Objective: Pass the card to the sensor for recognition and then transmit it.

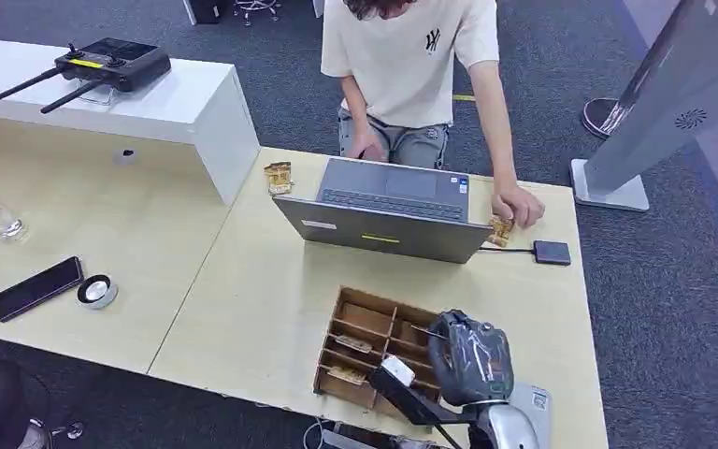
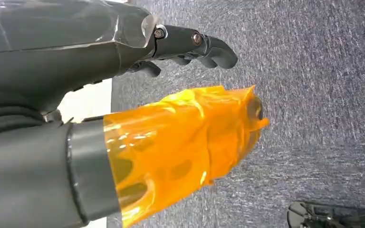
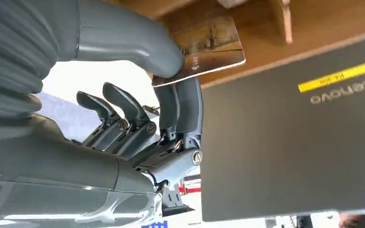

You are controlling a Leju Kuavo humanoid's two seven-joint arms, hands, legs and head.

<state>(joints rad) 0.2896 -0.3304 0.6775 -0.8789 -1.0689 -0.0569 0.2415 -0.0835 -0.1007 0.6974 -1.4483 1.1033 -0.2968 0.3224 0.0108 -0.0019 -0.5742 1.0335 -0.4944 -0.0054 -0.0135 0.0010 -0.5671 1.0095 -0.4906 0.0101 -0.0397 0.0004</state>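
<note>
- right hand [image 3: 138, 95] pinches a card [image 3: 204, 52] between thumb and dark fingers [image 3: 178, 107], other fingers curl loose beside them; in the head view the right hand [image 1: 470, 357] sits over the wooden tray [image 1: 360, 323]
- card is at the hand's fingertips, close above the tray compartments; cannot tell if it has cleared the slot fully
- laptop [image 1: 388, 210] stands ahead of the hand, its lid back facing it
- sensor [image 1: 552, 253], a small dark box on a cable, lies beyond the hand and to its right, well apart, beside the laptop
- person's hand [image 1: 516, 206] rests near the sensor, holding something small and golden, too small to name
- left hand [image 2: 185, 47] hangs over grey carpet, nothing in it; fingers look curled in, thumb wrapped in orange film
- progress, my read: card pickup done or nearly done; left to do is carry it to the sensor, hold for the read, then pass it on
- more cards lie in the tray
</note>
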